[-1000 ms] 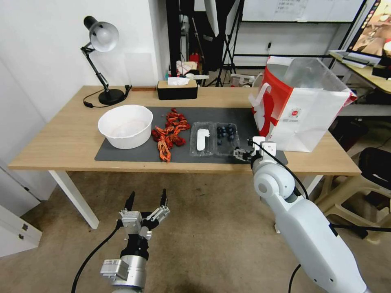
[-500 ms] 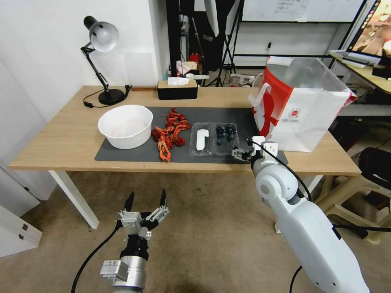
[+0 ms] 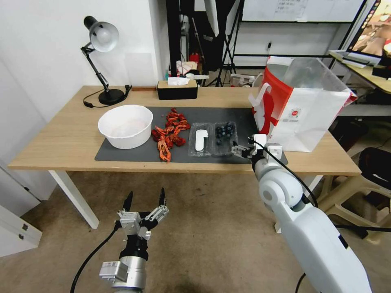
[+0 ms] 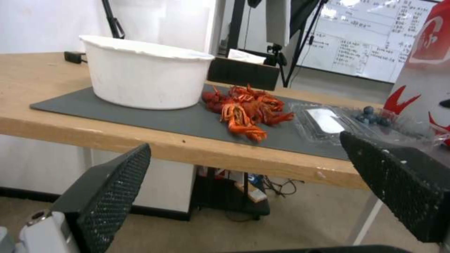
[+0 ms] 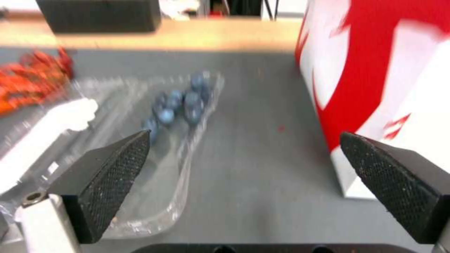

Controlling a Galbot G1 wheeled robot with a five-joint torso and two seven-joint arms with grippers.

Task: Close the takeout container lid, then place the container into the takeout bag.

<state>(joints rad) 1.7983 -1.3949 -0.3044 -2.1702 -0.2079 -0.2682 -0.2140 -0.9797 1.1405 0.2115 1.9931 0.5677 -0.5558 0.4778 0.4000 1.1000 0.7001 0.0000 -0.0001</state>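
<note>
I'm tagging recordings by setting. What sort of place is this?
Probably a lab or office workspace set up for robot trials: a whiteboard and tripods stand behind the wooden table, and a desk with a monitor sits alongside.

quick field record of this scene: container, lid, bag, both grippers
takeout container: on the dark mat, blueberries inside
lid: lying open
takeout bag: upright, open-topped, right of the container
right gripper: open, at the container's right edge
left gripper: open, low in front of the table
</note>
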